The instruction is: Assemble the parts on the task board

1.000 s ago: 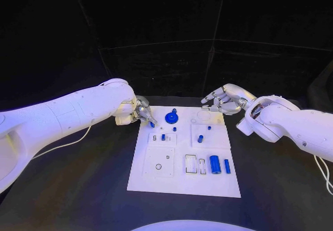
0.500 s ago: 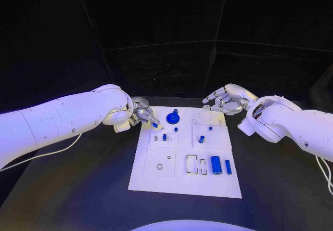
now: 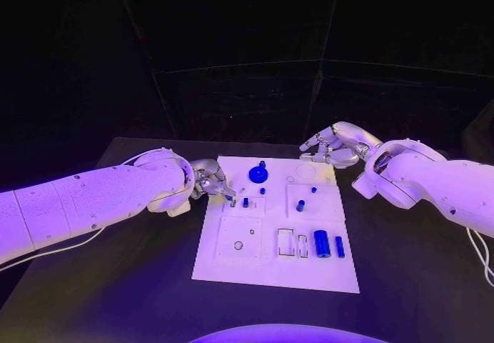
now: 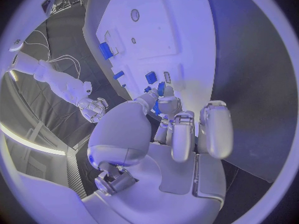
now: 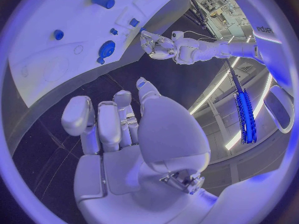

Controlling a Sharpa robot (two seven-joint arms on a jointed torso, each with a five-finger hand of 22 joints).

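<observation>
The board is a flat white plate, matte, long and rectangular, lying in the middle of the black table; shallow outlined pockets are cut into it, square and slot-shaped. Near its far edge sits a round blue knob, glossy; a short blue peg stands further in toward the right edge, and by the near right corner a fat blue cylinder lies beside a thin blue bar, both smooth and parallel.

The left hand is silver metal with pale pads, poised at the board's far left edge, fingers curled down over a small blue part there; from the head view I cannot tell whether it is pinched or merely touched. The left wrist view brings it closer: fingertips bunched right at a small blue piece on the white surface, yet the contact itself is hidden by the fingers, so the grip stays unclear.

The right hand hangs off the board's far right corner, over the table; the right wrist view shows its fingers bent loosely and apart, nothing in them, and beyond them the knob and cylinder on the board.
</observation>
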